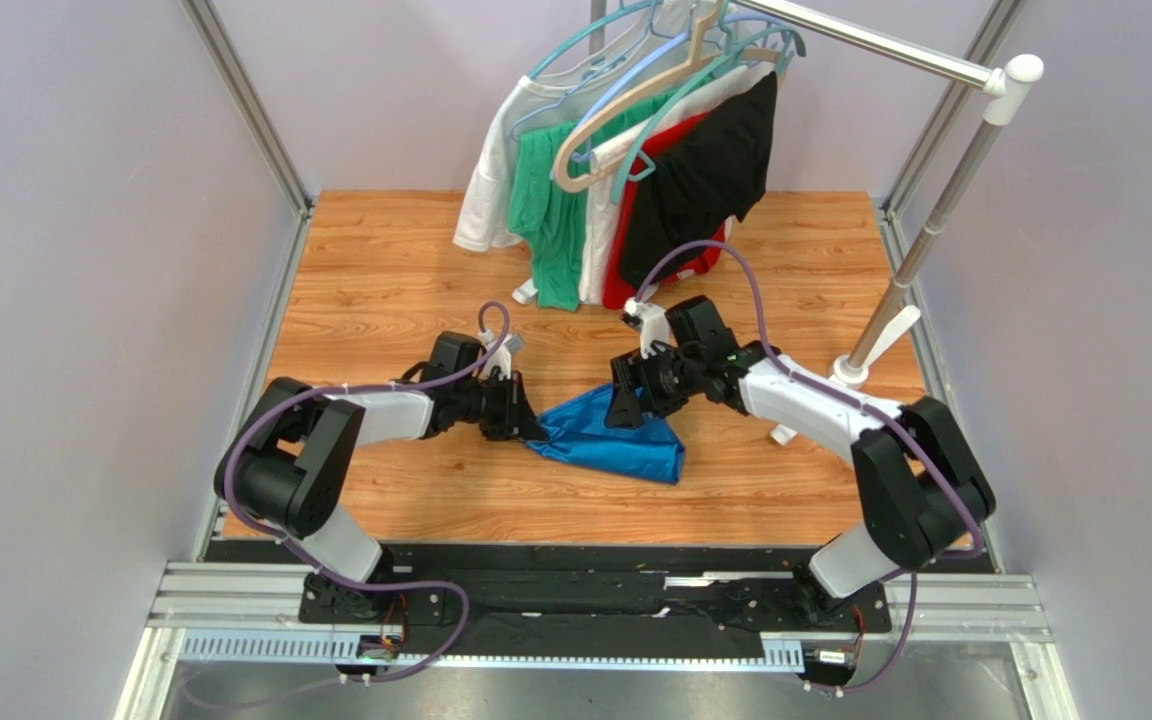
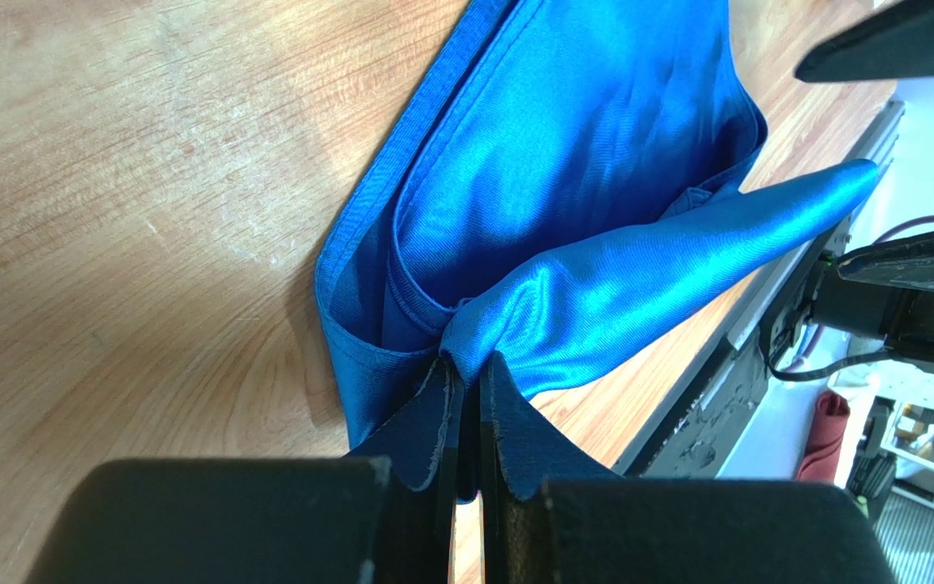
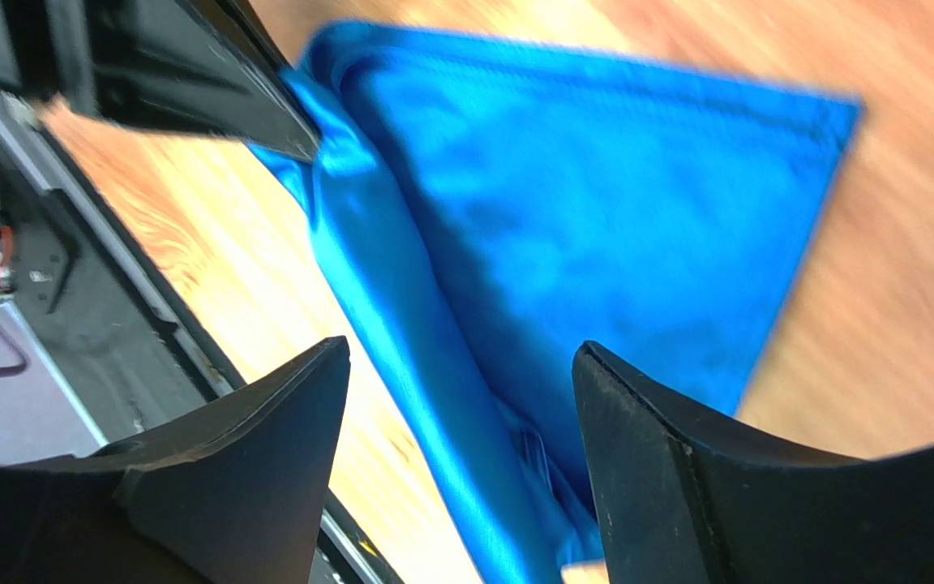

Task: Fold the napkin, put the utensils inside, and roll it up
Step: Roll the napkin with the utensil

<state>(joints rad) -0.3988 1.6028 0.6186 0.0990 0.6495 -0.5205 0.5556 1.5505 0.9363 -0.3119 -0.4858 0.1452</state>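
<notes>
The royal-blue napkin lies folded and bunched on the wooden table between my two grippers. My left gripper is shut on the napkin's left corner; in the left wrist view the fabric is pinched between the closed fingers and pulled into a raised ridge. My right gripper is open just above the napkin's far right part; in the right wrist view its spread fingers straddle a fold of the cloth. No utensils are in view.
A metal clothes rack stands at the back right of the table, with green, white, red and black garments on hangers at the back centre. A black rail runs along the near edge.
</notes>
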